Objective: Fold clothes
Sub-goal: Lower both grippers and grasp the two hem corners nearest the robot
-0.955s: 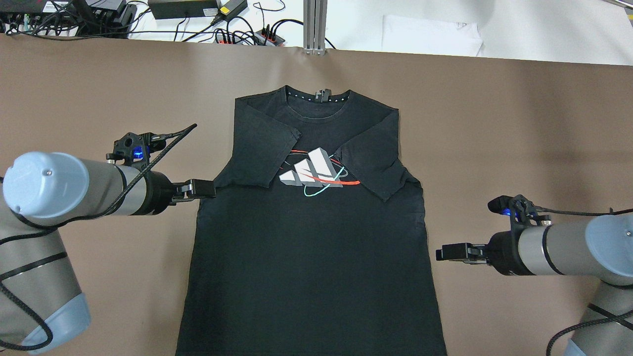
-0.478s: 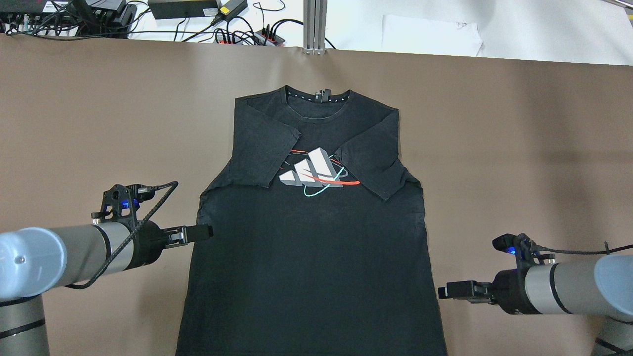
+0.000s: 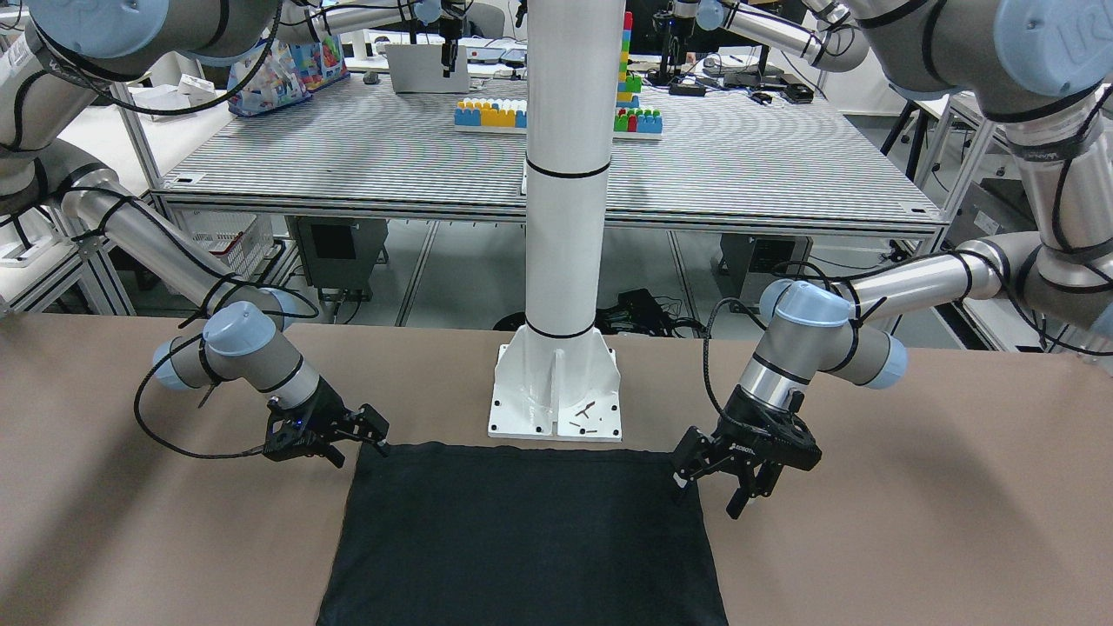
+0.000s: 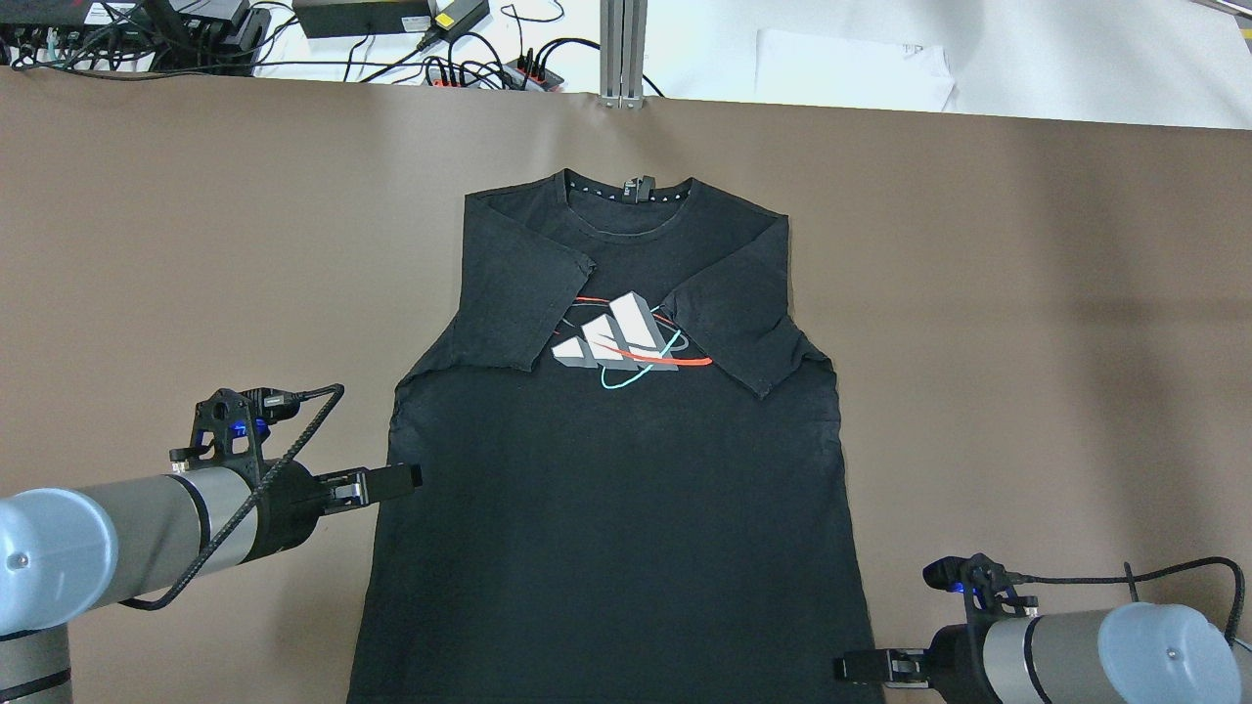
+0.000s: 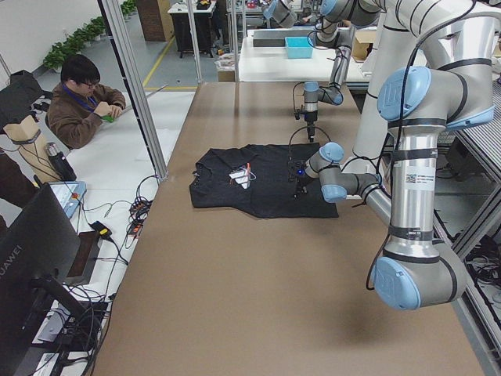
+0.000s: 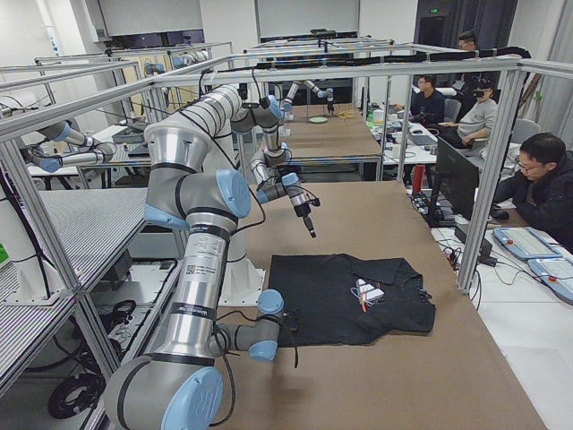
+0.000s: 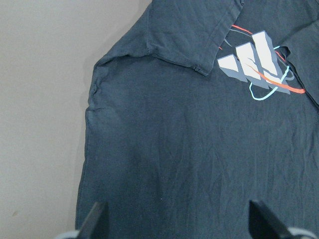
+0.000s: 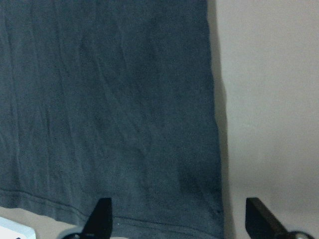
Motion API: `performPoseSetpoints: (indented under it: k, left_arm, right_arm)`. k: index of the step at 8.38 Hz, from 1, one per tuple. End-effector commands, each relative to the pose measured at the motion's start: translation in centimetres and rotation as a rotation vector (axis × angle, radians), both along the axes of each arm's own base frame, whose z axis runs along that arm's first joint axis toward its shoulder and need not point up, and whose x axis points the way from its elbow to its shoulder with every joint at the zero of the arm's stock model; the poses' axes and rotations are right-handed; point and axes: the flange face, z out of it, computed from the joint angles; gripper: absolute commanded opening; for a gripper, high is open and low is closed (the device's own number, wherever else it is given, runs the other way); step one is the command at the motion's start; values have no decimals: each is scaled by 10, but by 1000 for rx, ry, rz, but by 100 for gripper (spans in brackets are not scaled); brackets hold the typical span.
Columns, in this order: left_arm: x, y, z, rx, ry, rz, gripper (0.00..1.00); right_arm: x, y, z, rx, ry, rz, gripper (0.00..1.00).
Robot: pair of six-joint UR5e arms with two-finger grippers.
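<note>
- As we look across the table [image 3: 913, 522] toward the robot, the black T-shirt [image 3: 522, 539] lies flat, its hem just before the base of the white pole [image 3: 565, 261]. The left gripper [image 3: 709, 489] and right gripper [image 3: 358, 452] flank that hem end, fingers apart, holding nothing.
- From overhead, both sleeves are tucked inward over the printed logo [image 4: 616, 347]. The left gripper [image 4: 391, 479] meets the side edge partway up, while the right gripper [image 4: 861, 668] sits by the hem corner. We judge that pinching from such uneven stations would skew the fold.
- From either table end, the shirt lies spread mid-table, and we cannot tell the jaws' state there.
- On the left wrist camera, the fingers [image 7: 94, 221] are spread wide above the cloth. Closing here might catch only the top layer.
- On the right wrist camera, the fingers [image 8: 102, 219] are spread wide above the hem corner. A shallow bite could let the hem slip, and a jerky lift could shake the sleeves loose.
</note>
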Motion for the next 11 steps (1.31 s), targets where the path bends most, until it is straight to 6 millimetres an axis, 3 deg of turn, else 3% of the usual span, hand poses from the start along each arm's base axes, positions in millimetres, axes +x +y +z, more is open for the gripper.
performPoseSetpoints:
  k: [1,3,5,6,7,11]
  left_arm:
    - [-2,-1,0,5,-4,-20,100]
    - [0,-1,0,6,-5,-20,100]
    - [0,-1,-1,7,-3,-20,100]
    - [0,-1,0,6,-5,-20,100]
    - [0,-1,-1,8,-2,-21,100]
    - [7,6,-4,-5,-3,-6,100]
  right_arm:
    - [-17,23,12,-9,25,-25,94]
    - [-22,31,13,-33,29,-25,91]
    - [-23,29,9,-38,21,-3,16]
    - [-22,29,5,-36,14,0,0]
    - [-17,29,-7,-35,-10,-5,0]
    - [-8,26,-5,-21,-63,9,0]
